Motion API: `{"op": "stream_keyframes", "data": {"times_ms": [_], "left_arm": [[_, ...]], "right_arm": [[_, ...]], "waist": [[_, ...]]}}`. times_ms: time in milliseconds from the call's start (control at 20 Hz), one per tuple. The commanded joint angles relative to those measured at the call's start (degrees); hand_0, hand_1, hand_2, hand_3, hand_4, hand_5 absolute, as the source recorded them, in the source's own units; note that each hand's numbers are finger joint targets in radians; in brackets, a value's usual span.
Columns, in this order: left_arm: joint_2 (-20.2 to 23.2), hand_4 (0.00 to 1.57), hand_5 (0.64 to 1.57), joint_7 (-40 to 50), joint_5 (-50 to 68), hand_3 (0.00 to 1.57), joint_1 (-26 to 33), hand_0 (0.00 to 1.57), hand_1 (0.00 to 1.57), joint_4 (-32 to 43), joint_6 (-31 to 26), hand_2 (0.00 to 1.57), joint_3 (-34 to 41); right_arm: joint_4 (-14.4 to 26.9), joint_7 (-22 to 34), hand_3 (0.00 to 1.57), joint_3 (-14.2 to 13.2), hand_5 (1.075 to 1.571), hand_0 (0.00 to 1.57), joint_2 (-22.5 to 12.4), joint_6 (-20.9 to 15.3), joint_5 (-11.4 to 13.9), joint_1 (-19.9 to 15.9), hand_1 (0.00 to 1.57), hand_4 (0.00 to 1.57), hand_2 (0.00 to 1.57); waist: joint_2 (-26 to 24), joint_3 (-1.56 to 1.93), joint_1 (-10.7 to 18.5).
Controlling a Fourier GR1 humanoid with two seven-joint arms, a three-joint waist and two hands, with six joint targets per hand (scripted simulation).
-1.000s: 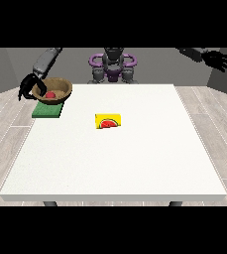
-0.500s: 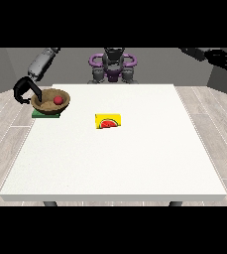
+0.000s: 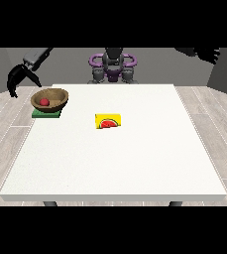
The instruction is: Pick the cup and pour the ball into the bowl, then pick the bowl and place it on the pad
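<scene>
You see the brown bowl (image 3: 49, 99) sitting on the green pad (image 3: 46, 113), at about ten o'clock on the white surface (image 3: 115, 158). The red ball (image 3: 44, 101) lies inside the bowl. The cup (image 3: 109, 121), yellow with a watermelon slice on it, lies near the middle of the surface, at about three o'clock from the bowl and well apart from it. The hand at the view's left (image 3: 20, 78) hangs in the air at about ten o'clock from the bowl, off the surface edge. Its fingers curl downward and hold nothing. The hand at the view's right (image 3: 207, 52) is raised high at about one o'clock, far from everything. You cannot tell how its fingers lie.
</scene>
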Motion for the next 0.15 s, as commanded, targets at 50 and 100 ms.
{"op": "stream_keyframes", "data": {"times_ms": [50, 100], "left_arm": [[-5.71, 0.90, 1.559, 6.61, -3.25, 0.00, 1.07, 0.00, 0.00, -1.45, 5.46, 0.00, -5.26], [-5.16, 0.90, 1.559, 5.08, -3.76, 0.00, 3.73, 0.00, 0.00, 1.18, 3.55, 0.00, -5.13]], "right_arm": [[-3.18, 4.21, 0.00, 3.02, 1.383, 0.00, 1.63, 5.55, -0.14, -3.34, 0.00, 0.42, 0.00], [-5.44, 5.72, 0.00, 3.57, 1.434, 0.00, 4.33, 4.59, -0.70, -4.97, 0.00, 0.48, 0.00]], "waist": [[-10.61, -0.09, -2.34], [-13.90, -0.22, -2.95]]}}
